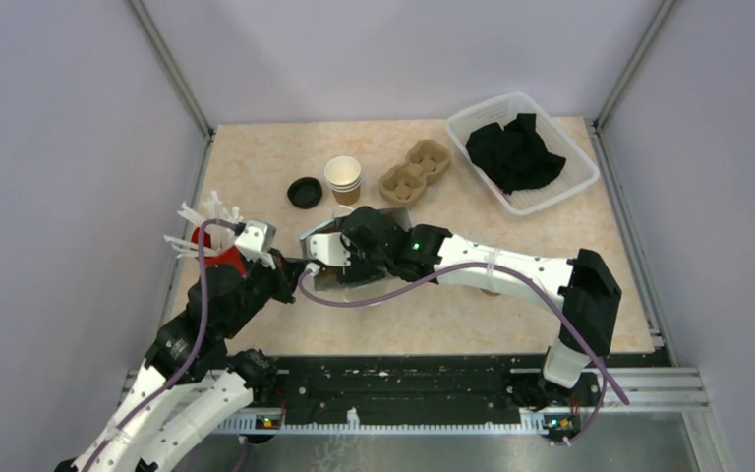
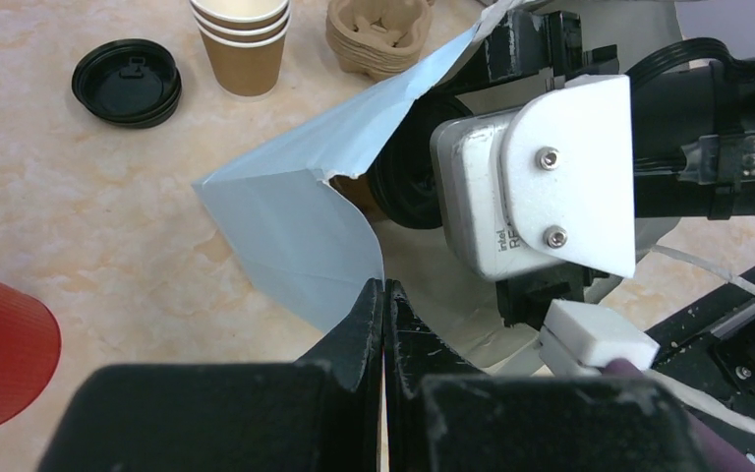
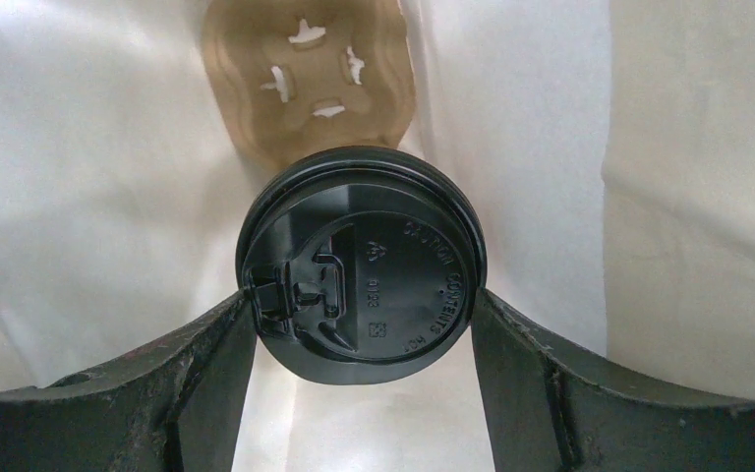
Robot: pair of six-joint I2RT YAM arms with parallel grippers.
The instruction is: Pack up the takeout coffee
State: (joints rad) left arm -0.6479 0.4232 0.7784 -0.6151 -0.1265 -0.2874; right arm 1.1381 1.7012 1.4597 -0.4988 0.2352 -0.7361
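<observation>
While the right gripper (image 3: 362, 307) reaches down into the white bag (image 2: 295, 226) near the middle of the tabletop (image 1: 452, 324), its fingers (image 3: 206, 364) stand wide, clamped at rim height on the small kraft-brown paper cup with a round black plastic lid (image 3: 364, 265). The cup sits above the brown moulded-pulp carrier (image 3: 305, 79) at the bag's bottom; I cannot tell whether they touch.

Judgement: light, thin-walled, easily crushed. The lid rim is the stiffest hold but smooth, so it may slip or pop off. Squeeze gently, keep upright.

Left gripper (image 2: 383, 300) pinched fully on the bag's mouth edge. Stacked lidless cups (image 1: 343, 179) and a loose black lid (image 1: 305, 192) sit near the far edge.
</observation>
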